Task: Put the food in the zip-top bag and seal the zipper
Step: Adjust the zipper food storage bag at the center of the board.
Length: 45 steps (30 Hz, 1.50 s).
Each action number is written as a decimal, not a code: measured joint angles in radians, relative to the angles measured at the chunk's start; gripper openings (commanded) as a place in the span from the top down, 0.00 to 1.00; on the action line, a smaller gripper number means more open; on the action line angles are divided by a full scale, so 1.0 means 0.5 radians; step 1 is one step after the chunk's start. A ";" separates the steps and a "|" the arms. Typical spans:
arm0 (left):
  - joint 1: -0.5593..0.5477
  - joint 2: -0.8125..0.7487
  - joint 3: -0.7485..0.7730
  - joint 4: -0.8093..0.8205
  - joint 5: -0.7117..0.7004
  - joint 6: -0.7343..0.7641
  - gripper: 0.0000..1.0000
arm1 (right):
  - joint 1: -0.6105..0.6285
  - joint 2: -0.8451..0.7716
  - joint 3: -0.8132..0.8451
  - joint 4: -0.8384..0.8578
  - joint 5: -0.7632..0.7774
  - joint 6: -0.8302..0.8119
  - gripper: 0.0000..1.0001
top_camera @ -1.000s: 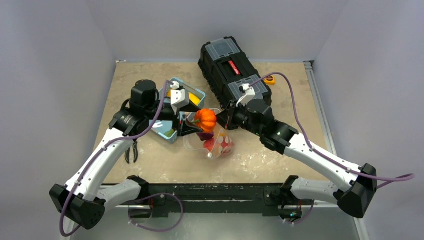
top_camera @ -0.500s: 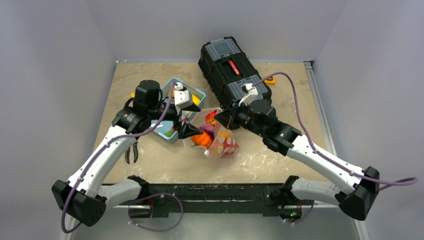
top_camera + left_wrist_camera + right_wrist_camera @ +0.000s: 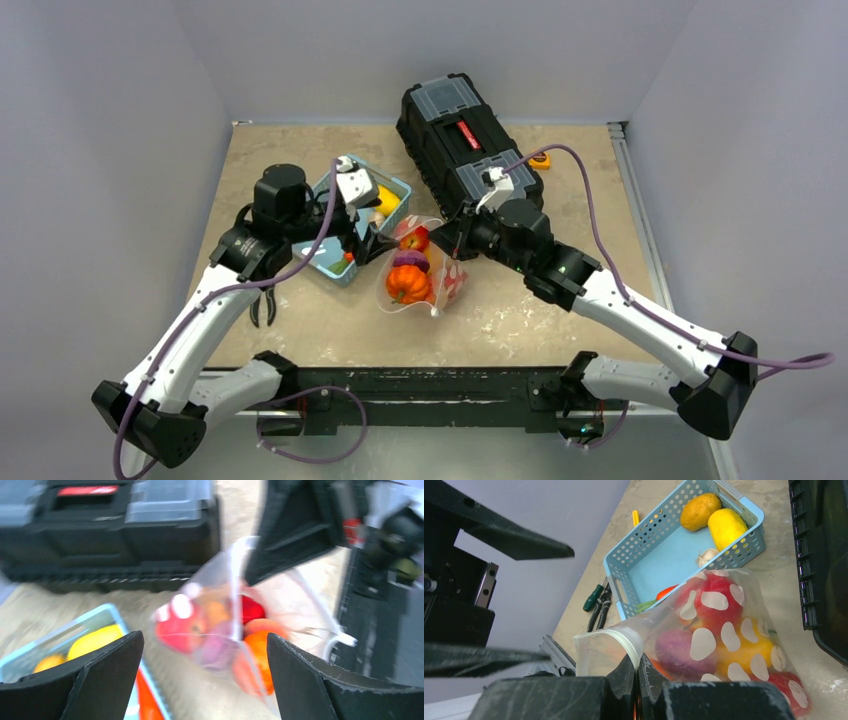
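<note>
Right jaws: clenched on the bag (image 3: 599,650) rim; hold the mouth raised and wide. Left jaws: released, empty, between basket (image 3: 664,560) and bag. Take the free edge of the bag's rim next. Bag lies on the counter (image 3: 520,320), partly filled, unsealed.

Zip-top bag (image 3: 704,642), at the right end effector (image 3: 638,670): clear crinkly plastic, white matt dots. Food (image 3: 674,652) inside: smooth, glossy finish. Basket (image 3: 669,565) beyond: light-blue perforated plastic, satin. Toolbox (image 3: 440,150): black matt plastic, smoky translucent lid panels. Surface (image 3: 520,320): mottled beige, matt, stone-like.
</note>
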 measured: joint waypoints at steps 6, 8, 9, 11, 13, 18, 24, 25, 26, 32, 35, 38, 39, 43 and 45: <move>0.001 -0.161 0.000 0.011 -0.809 -0.439 0.05 | 0.000 -0.008 -0.001 0.006 0.002 0.001 1.00; 0.002 -0.268 0.000 -0.054 -0.979 -0.673 0.08 | 0.000 -0.014 -0.015 0.037 0.003 0.001 1.00; 0.002 -0.330 -0.003 -0.092 -1.030 -0.806 0.10 | 0.000 -0.020 -0.027 0.053 0.003 0.002 1.00; 0.002 -0.472 -0.061 -0.134 -1.067 -1.109 0.16 | 0.000 -0.030 -0.047 0.073 0.003 0.002 1.00; 0.002 -0.599 -0.185 -0.127 -1.018 -1.352 0.23 | 0.000 -0.030 -0.054 0.081 -0.002 0.002 1.00; -0.010 -0.657 -0.644 -0.066 -0.687 -1.822 0.32 | 0.000 -0.030 -0.061 0.098 -0.040 -0.001 1.00; -0.210 -0.635 -0.854 -0.100 -0.600 -2.020 0.48 | 0.000 -0.050 -0.135 0.180 -0.101 -0.002 1.00; -0.252 -0.655 -0.854 -0.098 -0.607 -2.026 0.52 | 0.000 -0.051 -0.143 0.186 -0.108 -0.002 1.00; -0.289 -0.674 -0.854 -0.100 -0.618 -2.028 0.58 | 0.000 -0.056 -0.155 0.195 -0.117 -0.001 1.00; -0.379 -0.645 -0.853 -0.119 -0.667 -2.040 0.78 | 0.000 -0.092 -0.191 0.220 -0.159 -0.001 1.00; -0.380 -0.596 -0.851 -0.155 -0.697 -2.039 0.88 | 0.000 -0.101 -0.192 0.224 -0.169 -0.002 1.00; -0.380 -0.584 -0.817 -0.199 -0.719 -2.037 1.00 | 0.000 -0.105 -0.192 0.224 -0.188 -0.012 1.00; -0.380 -0.584 -0.795 -0.203 -0.725 -2.037 1.00 | 0.000 -0.105 -0.192 0.223 -0.192 -0.018 1.00; -0.380 -0.584 -0.682 -0.175 -0.694 -2.087 1.00 | 0.000 -0.105 -0.180 0.163 -0.194 -0.070 1.00; -0.380 -0.589 -0.644 -0.076 -0.645 -2.195 1.00 | 0.000 -0.105 -0.146 0.088 -0.187 -0.111 1.00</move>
